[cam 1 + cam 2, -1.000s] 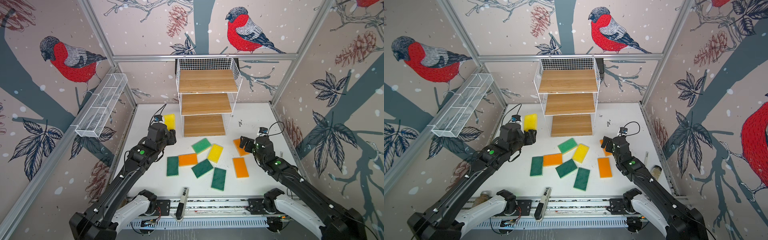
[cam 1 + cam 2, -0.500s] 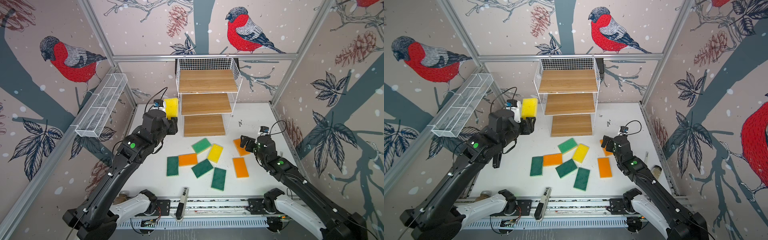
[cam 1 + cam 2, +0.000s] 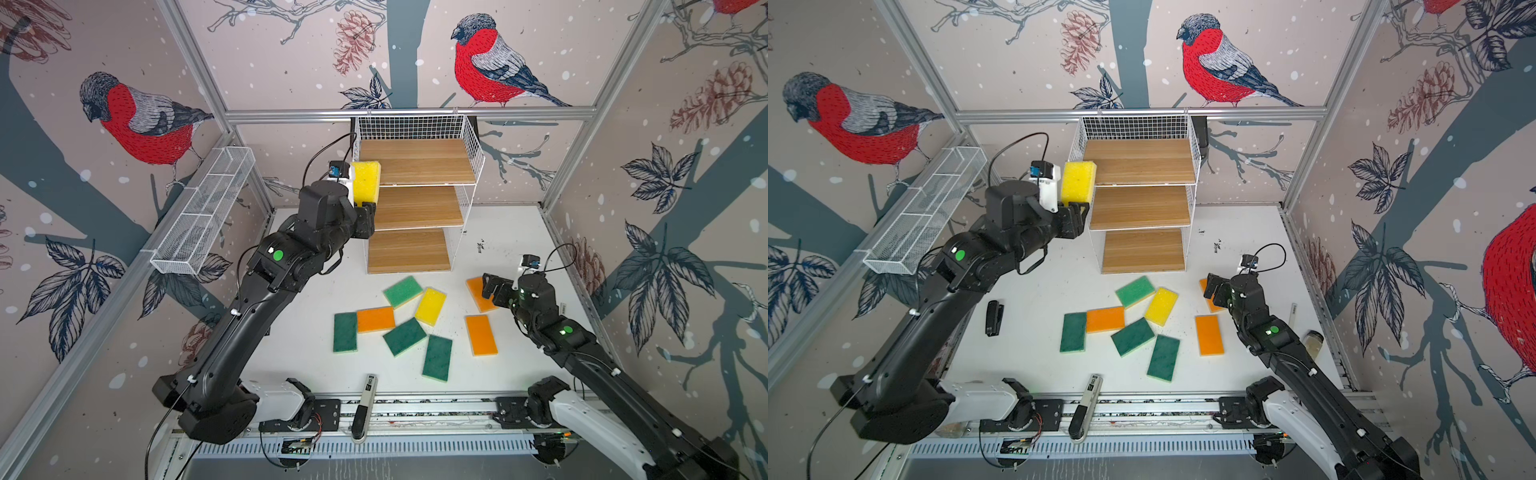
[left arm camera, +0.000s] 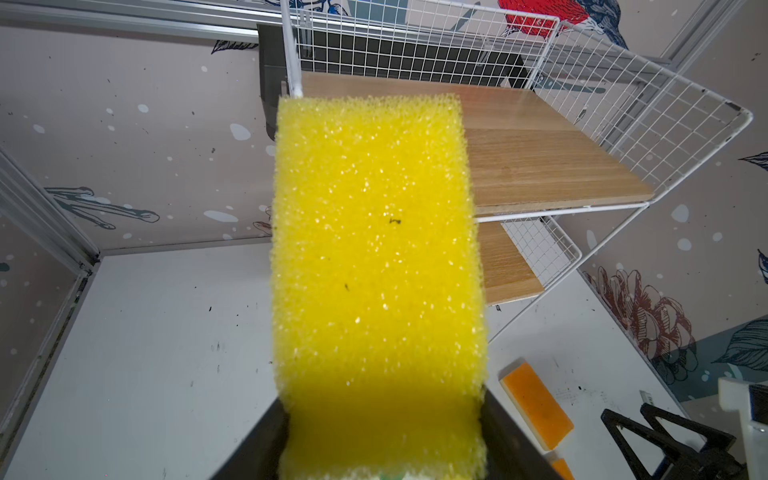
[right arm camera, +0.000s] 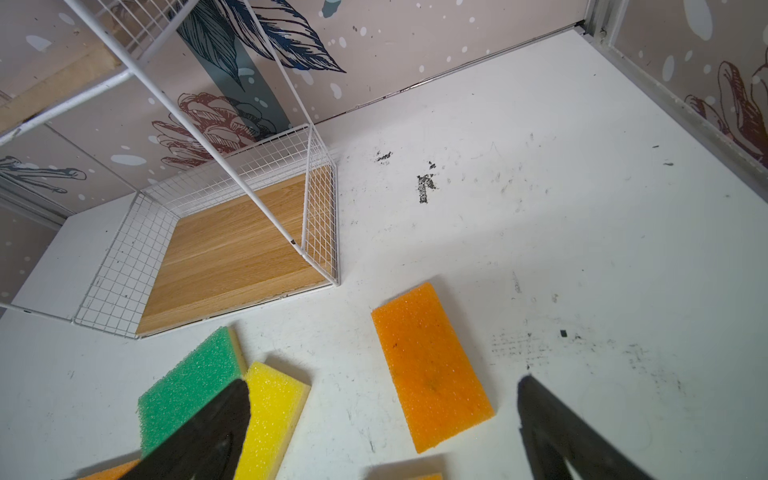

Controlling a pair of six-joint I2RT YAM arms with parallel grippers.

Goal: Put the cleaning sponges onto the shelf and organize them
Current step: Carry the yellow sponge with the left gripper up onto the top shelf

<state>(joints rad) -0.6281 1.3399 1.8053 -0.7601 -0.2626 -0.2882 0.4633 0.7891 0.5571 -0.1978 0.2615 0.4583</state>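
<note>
Yellow rectangular foam sponge [image 3: 365, 180] clamped upright in left gripper [image 3: 1076, 208], beside top-left front corner of three-tier wooden wire shelf [image 3: 419, 166], open room across its boards, right gripper [image 3: 491, 286] spread wide short of orange sponge [image 5: 432, 365], seven more scattered on white table [image 3: 307, 307].

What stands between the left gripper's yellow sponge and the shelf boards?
Nothing lies on the shelf boards. The yellow sponge in the left gripper hangs at its left front corner, where the white wire side could catch it.

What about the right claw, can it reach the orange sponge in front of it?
Probably yes. The right claw is open well above the table, short of that orange sponge, which lies flat on the table with nothing covering it.
</note>
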